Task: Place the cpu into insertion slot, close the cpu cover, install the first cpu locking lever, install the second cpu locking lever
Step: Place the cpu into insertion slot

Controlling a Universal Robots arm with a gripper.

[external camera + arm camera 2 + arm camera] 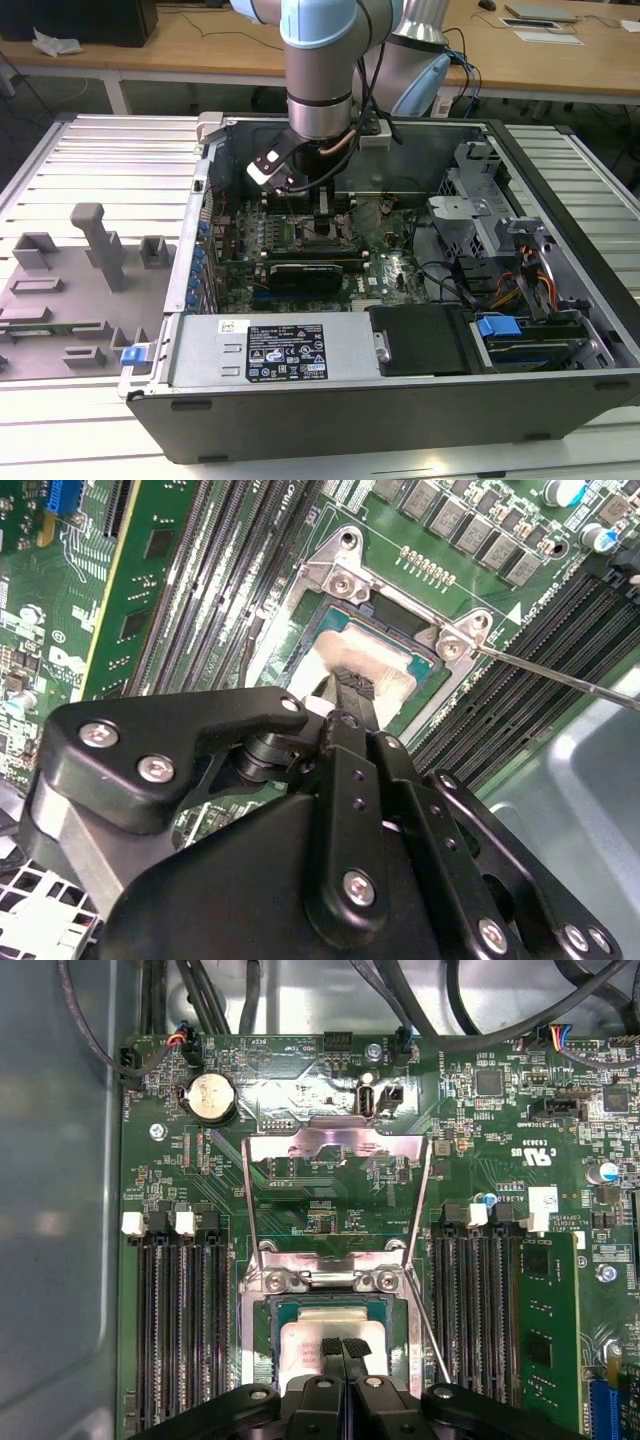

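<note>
The cpu [308,1332], a pale silver square, lies in the insertion slot [256,1348] on the green motherboard; the second wrist view shows the cpu [382,650] in the slot [288,630] too. My gripper [343,1348] is shut, its black fingertips pressed together right over the chip's middle and holding nothing. The cpu cover [335,1142] stands flipped open beyond the socket's hinge. Two thin wire locking levers [249,1200] [421,1200] are raised beside it. One lever [560,675] juts out from the socket corner. In the exterior view my gripper [323,205] reaches down into the open computer case [400,400].
Black memory slots [180,1330] flank the socket, with a green memory stick [545,1330] on one side. A long black graphics card [312,272] lies close in front of the socket. Cables and drive bays [520,280] fill the exterior view's right. Grey fixtures [95,240] stand outside the case.
</note>
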